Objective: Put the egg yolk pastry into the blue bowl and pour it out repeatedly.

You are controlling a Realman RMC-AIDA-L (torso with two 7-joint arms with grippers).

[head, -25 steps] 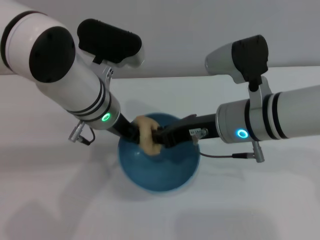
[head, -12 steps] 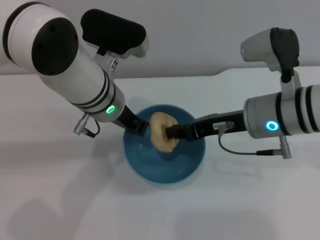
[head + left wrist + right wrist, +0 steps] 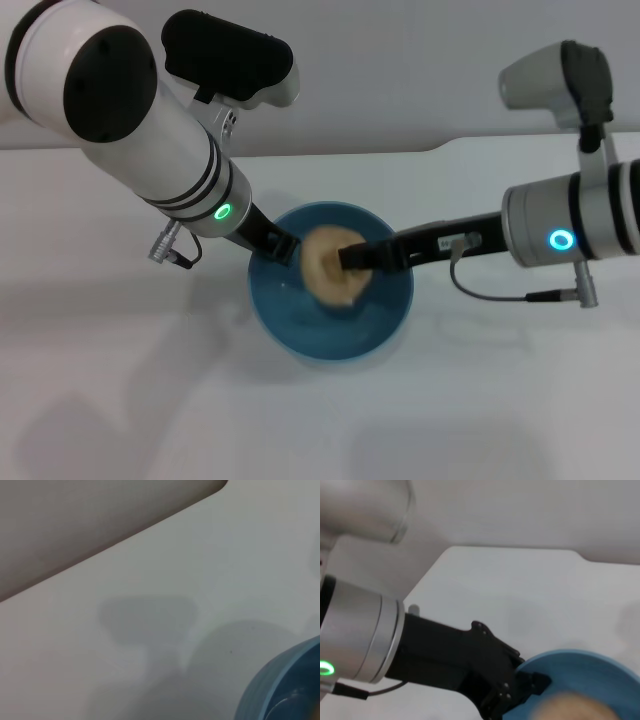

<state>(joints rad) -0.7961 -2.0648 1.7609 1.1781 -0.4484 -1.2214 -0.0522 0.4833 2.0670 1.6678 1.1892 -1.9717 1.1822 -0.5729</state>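
Observation:
The blue bowl (image 3: 300, 340) is held just above the white table at the middle of the head view, its opening facing up. My left gripper (image 3: 280, 248) is shut on the bowl's left rim. My right gripper (image 3: 350, 260) reaches in from the right and is shut on the egg yolk pastry (image 3: 323, 265), a pale tan ball held over the bowl's inside, near its back. The left wrist view shows part of the bowl's outer wall (image 3: 272, 690) and inside, with the table and the grey wall. The right wrist view shows the left gripper (image 3: 517, 690) on the bowl's rim (image 3: 580, 662) and a blurred edge of the pastry (image 3: 570, 707).
The white table (image 3: 120, 380) spreads around the bowl on all sides. A grey wall (image 3: 400, 60) runs along the table's back edge. Cables hang from both wrists, one (image 3: 500, 290) near the bowl's right side.
The bowl has stayed opening up and moved slightly toward the back. The right arm has drawn back to the right. The pastry has stayed in the right gripper, now over the bowl.

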